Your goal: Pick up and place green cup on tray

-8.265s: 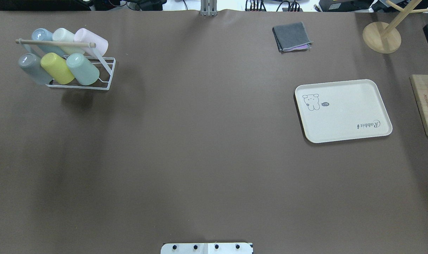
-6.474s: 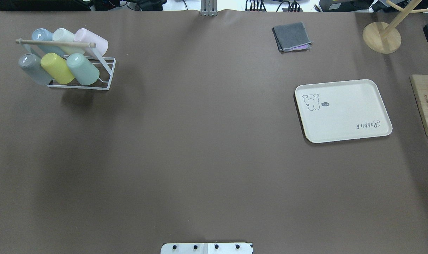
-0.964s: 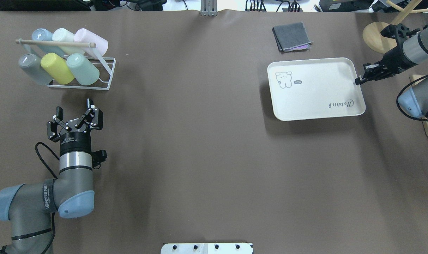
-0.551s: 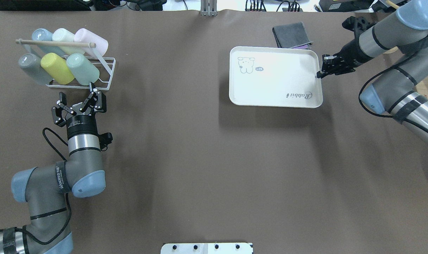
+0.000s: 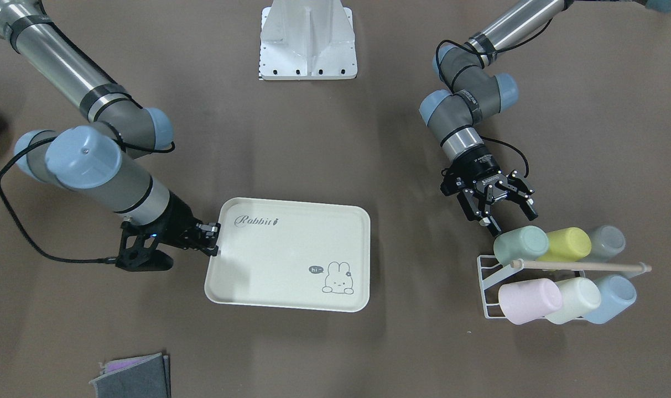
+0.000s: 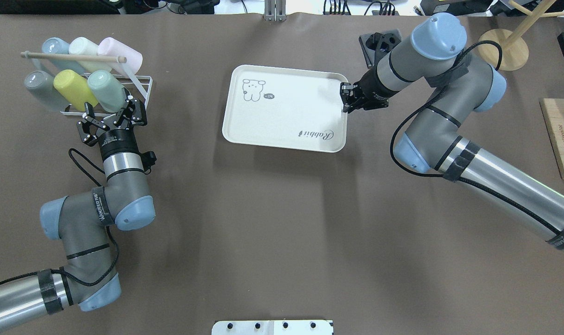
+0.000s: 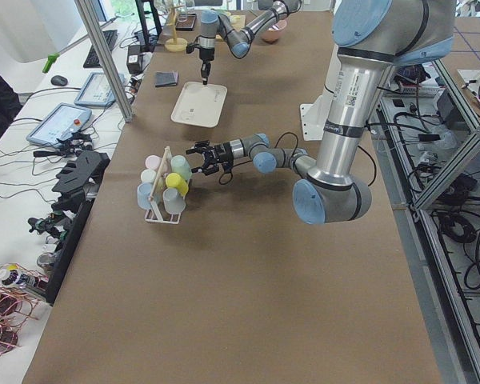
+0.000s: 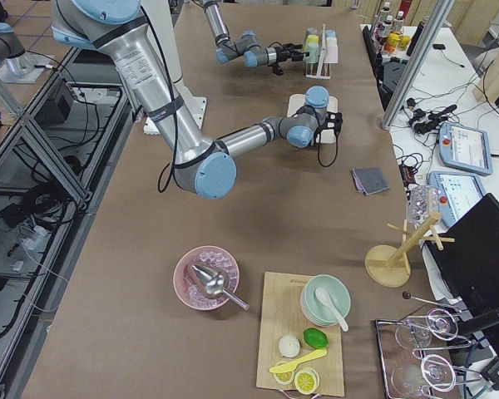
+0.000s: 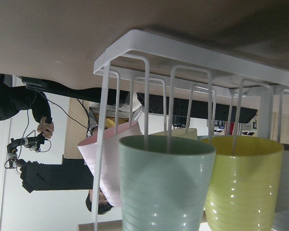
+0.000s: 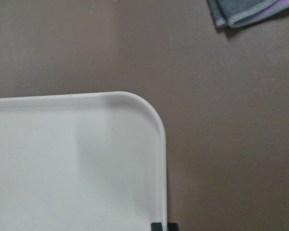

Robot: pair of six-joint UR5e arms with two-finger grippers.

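Observation:
The green cup (image 6: pixel 106 88) rests mouth-down and tilted on a white wire rack (image 6: pixel 141 95), rightmost in the near row, next to a yellow cup (image 6: pixel 72 88). My left gripper (image 6: pixel 108 110) is open, right at the rack's near edge, its fingers either side of the green cup's lower end without closing on it. The left wrist view shows the green cup (image 9: pixel 166 185) close in front. My right gripper (image 6: pixel 348 100) is shut on the right rim of the cream tray (image 6: pixel 286 109). The tray is at the table's middle-back and seems lifted, with a shadow under it.
The rack also holds grey (image 6: pixel 40 88), blue, cream and pink (image 6: pixel 119 53) cups under a wooden rod. A grey folded cloth (image 5: pixel 133 376) lies behind the tray. A wooden stand (image 6: pixel 502 49) and a cutting board (image 6: pixel 563 139) are at the far right.
My right arm came in, gripped the tray and carried it left from the right side to the middle-back. My left gripper came in and moved forward up to the rack at the green cup.

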